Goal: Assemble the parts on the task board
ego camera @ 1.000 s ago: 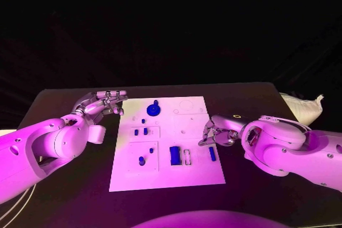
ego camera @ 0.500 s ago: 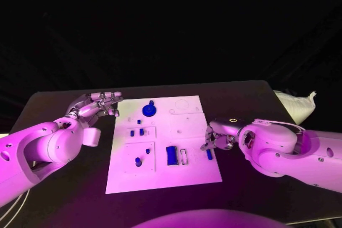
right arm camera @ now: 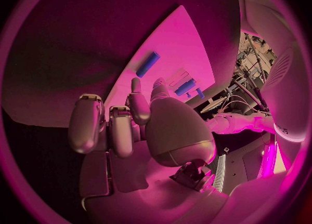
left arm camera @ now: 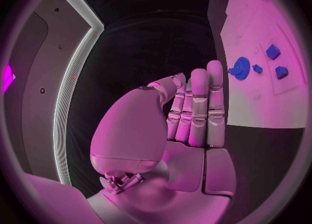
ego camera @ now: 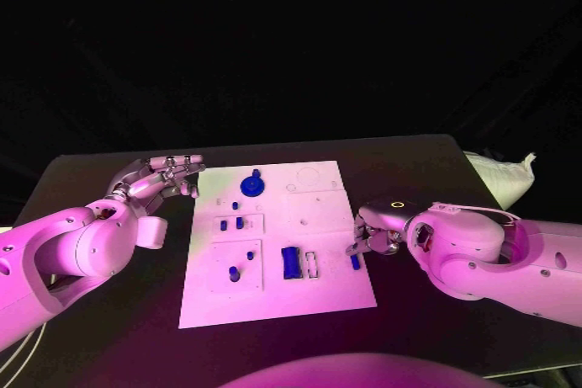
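Hovering at the right edge of the task board point(ego camera: 327, 287), the right hand point(ego camera: 370, 239) is the nearer one to a small blue bar point(ego camera: 356, 262) that lies flat on the white plate. The bar lies just on the near side of this hand and slightly to its left, and its long axis runs from near to far, along the board's right edge. In the right wrist view the same blue bar point(right arm camera: 147, 64) is beyond the fingertips point(right arm camera: 134, 84), apart from them. The fingers are bent inward with nothing between them, so the right hand is empty; a grasp would probably need them to spread first.

The left hand point(ego camera: 161, 179) rests over the black table point(ego camera: 109, 321) beside the far left corner of the board, well apart from the bar. Its fingers point(left arm camera: 198, 112) are straight and pressed together, its thumb folded across the palm, and it holds nothing.

The board is a flat, smooth white sheet with shallow recesses. The parts look like hard plastic: a round blue gear point(ego camera: 251, 185) at the far end, and a wider blue block point(ego camera: 291, 263) beside a narrow slot.
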{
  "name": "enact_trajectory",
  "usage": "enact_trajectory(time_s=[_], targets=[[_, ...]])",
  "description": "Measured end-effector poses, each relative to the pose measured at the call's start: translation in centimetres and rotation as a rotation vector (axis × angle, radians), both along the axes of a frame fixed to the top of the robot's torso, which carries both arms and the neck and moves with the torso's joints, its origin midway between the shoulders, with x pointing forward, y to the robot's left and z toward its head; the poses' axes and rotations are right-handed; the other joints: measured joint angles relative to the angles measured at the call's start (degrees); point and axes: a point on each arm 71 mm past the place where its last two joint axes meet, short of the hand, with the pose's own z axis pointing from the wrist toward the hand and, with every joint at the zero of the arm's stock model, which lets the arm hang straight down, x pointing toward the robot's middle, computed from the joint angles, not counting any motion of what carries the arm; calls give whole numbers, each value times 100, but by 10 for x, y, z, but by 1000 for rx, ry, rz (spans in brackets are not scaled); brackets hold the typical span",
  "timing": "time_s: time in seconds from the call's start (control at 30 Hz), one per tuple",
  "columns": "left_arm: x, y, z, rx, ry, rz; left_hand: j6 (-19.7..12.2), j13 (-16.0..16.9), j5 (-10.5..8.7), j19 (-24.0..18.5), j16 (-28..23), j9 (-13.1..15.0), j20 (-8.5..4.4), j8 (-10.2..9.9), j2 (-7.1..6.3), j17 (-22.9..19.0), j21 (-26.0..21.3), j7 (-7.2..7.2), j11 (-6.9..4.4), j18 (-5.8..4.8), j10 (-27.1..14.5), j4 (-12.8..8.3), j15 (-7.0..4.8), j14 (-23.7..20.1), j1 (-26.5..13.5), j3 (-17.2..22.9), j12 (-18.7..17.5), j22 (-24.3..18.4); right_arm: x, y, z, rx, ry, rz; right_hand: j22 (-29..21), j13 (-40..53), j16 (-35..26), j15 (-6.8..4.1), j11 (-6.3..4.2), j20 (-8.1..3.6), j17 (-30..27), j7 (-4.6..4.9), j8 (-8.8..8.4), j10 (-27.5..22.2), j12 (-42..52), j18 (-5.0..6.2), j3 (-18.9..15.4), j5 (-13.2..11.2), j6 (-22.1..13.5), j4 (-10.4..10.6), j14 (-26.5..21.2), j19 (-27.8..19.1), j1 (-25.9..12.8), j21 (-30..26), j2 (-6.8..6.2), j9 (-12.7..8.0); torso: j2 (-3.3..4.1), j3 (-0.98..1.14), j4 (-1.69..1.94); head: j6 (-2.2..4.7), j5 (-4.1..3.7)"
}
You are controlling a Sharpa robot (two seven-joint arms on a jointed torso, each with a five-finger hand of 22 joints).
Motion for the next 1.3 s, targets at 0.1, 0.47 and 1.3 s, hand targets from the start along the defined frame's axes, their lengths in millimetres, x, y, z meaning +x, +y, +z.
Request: enact_trajectory(time_s=[0.1,0.47,1.3], targets=[[0,0,0,0,0,0,0,0,0,0,0,0,0,0,0,0,0,0,0,-1,0,0,0,0,0,0,0,0,-1,-1,-4,-7,11,-1,0,1,0,0,0,0,4,0,0,0,0,0,0,0,0,0,0,0,0,0,0,0,0,-1,1,-1,-2],[0,2,0,3,-1,3,0,0,0,0,0,-5,0,0,23,1,0,0,0,0,0,0,19,-20,-23,0,0,0,-1,-3,-12,-25,33,-7,0,5,0,0,0,0,4,0,0,0,0,0,0,-1,0,0,0,0,25,0,-25,-1,-1,1,3,-11,34],[-1,3,0,5,1,2,0,-5,0,0,0,-4,0,23,46,-5,0,0,0,0,0,0,19,-20,-46,0,0,-5,5,18,-22,-46,2,44,-68,-63,-31,20,-11,0,3,3,-208,-50,-164,0,485,11,82,-485,0,0,609,-72,-303,36,-8,-5,4,-56,91]])
